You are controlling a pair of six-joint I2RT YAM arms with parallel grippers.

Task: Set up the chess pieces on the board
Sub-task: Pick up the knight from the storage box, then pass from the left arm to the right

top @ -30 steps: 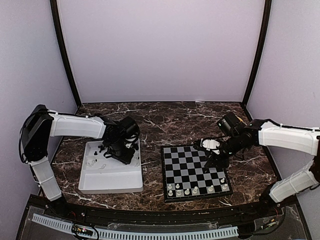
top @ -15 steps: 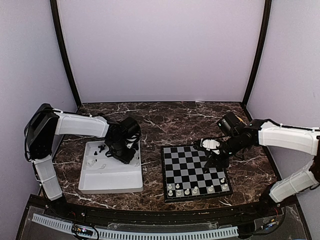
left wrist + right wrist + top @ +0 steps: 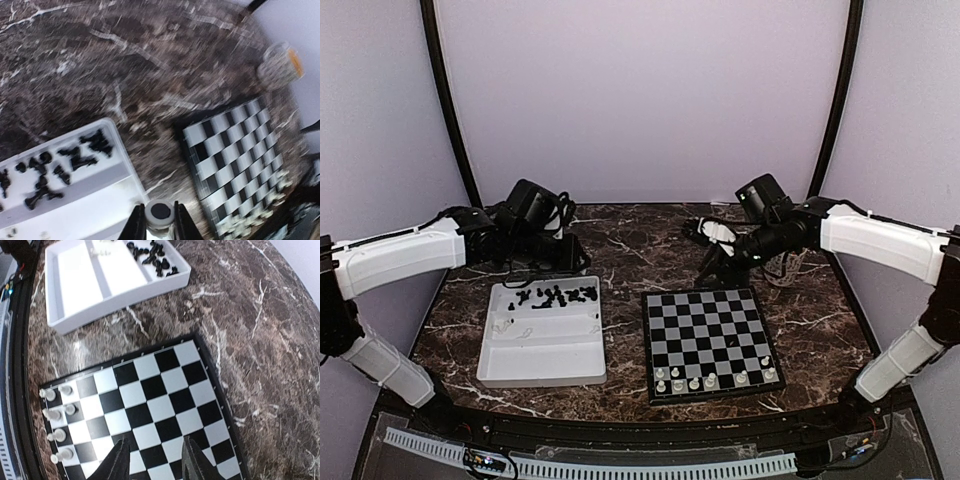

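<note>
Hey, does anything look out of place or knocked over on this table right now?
The small black plastic chess pieces lie toppled and jumbled in the far compartment of the white rectangular plastic tray. Nothing looks spilled or broken.

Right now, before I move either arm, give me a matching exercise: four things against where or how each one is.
1 black pieces
2 standing white pieces
3 left tool
4 right tool

A near edge of the board
B open, empty
C far compartment of the tray
D shut on one piece

Pairs: 1-C, 2-A, 3-D, 4-B
</note>
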